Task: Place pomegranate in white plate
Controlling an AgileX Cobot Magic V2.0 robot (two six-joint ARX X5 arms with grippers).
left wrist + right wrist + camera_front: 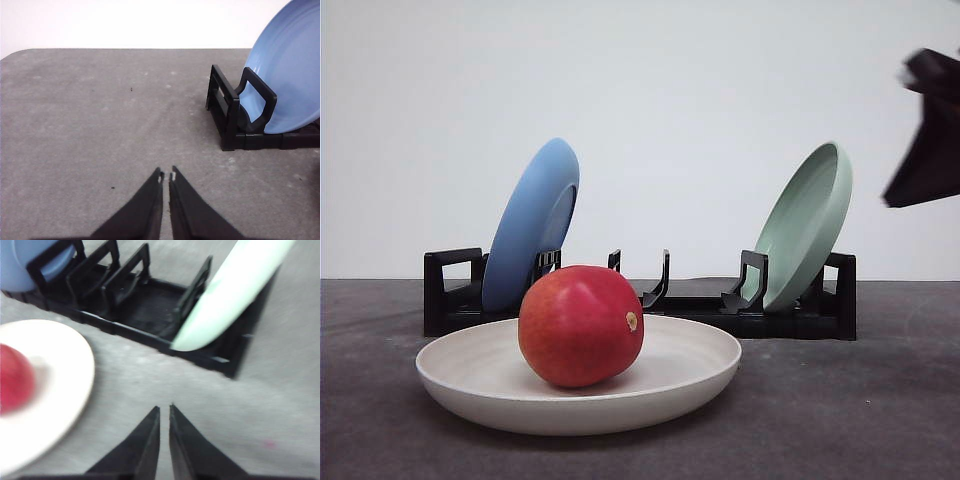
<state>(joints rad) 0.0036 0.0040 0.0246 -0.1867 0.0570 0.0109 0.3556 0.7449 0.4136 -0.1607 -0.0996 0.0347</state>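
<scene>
One pomegranate [580, 325] rests inside the white plate [695, 370], about midway between the plate's left and right sides, its pale tan spot turned toward the right; the plate sits on the desk [860, 410] near its front edge. Behind it stands a black rack [800, 320] holding a blue plate [532, 225] and a pale green plate [807, 225]. The right hand [164, 412], fingers pressed together and empty, is the nearer one, the fruit lying off to its left; the left hand [166, 176], likewise closed, hovers over bare desk beside the rack's blue-plate end. The placing looks done.
</scene>
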